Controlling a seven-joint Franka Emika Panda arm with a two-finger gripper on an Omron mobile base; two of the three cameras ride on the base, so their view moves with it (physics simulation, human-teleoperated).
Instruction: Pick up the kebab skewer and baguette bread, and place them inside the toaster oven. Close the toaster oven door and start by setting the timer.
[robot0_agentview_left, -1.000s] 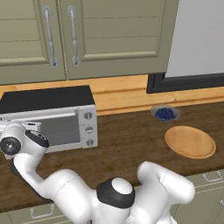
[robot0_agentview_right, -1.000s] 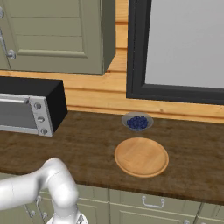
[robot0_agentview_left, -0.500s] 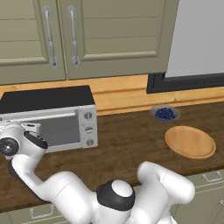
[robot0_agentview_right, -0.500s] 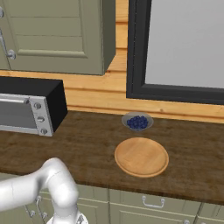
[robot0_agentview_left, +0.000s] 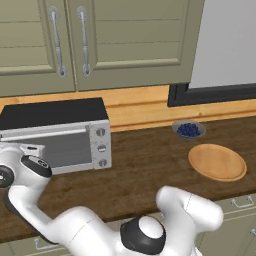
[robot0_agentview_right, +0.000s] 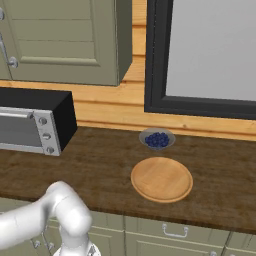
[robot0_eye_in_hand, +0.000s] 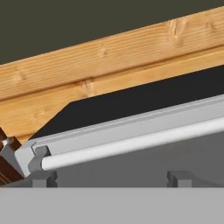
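Countertop (robot0_agentview_left: 145, 165) of dark wood spans the middle of both base views. Toaster oven (robot0_agentview_left: 55, 132) at left of the left base view, door (robot0_agentview_left: 60, 149) shut, bar handle (robot0_eye_in_hand: 131, 142) crossing the hand view on a diagonal. Arm's hand at lower left, just before the door. Gripper (robot0_eye_in_hand: 111, 178) spread wide, nothing between the fingertips (robot0_eye_in_hand: 43, 178). Wooden plate (robot0_agentview_left: 217, 162) at right, bare; blueberry bowl (robot0_agentview_left: 188, 129) just behind it. Reddish-brown chunks (robot0_eye_in_hand: 6, 164) at the hand view's lower left edge, identity unclear.
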